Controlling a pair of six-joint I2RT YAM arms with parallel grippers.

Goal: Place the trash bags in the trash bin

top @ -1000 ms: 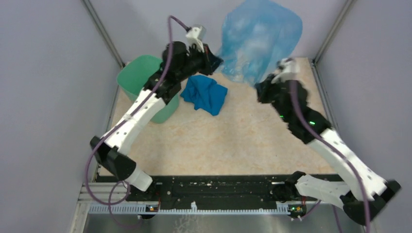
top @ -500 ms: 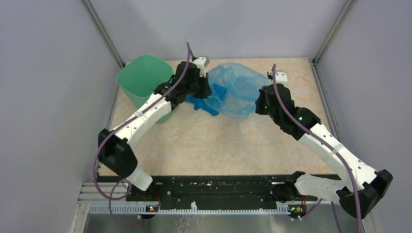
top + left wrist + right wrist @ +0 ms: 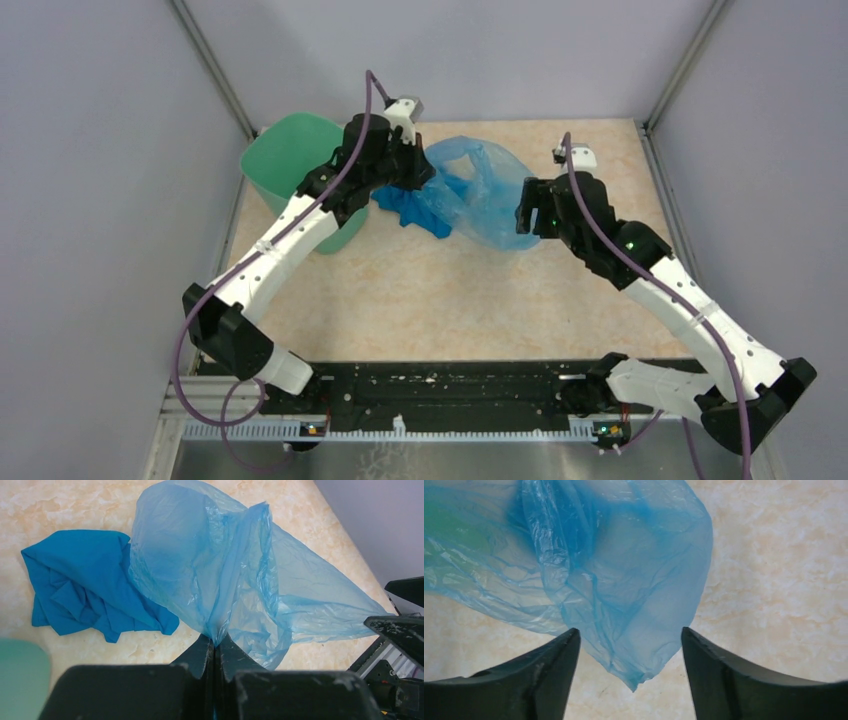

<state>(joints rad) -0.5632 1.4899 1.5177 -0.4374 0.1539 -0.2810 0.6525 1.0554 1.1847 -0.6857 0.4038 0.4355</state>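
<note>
The light-blue translucent trash bag (image 3: 482,195) hangs above the table between the two arms. My left gripper (image 3: 426,178) is shut on one gathered edge of it; in the left wrist view the film (image 3: 215,565) fans out from the pinched fingertips of that gripper (image 3: 216,641). My right gripper (image 3: 527,210) stands open at the bag's right end. The right wrist view has a loose corner of the bag (image 3: 624,580) hanging between that gripper's (image 3: 629,632) spread fingers, touching neither. The mint-green trash bin (image 3: 285,160) stands at the back left, behind the left arm.
A crumpled dark-blue cloth (image 3: 410,212) lies on the table right of the bin, partly under the bag; it is also in the left wrist view (image 3: 85,585). Grey walls close in the table at the back and on both sides.
Both arms brought the bag down towards the table. The right gripper opened and let go of its end. The left gripper stayed shut on the bag.
</note>
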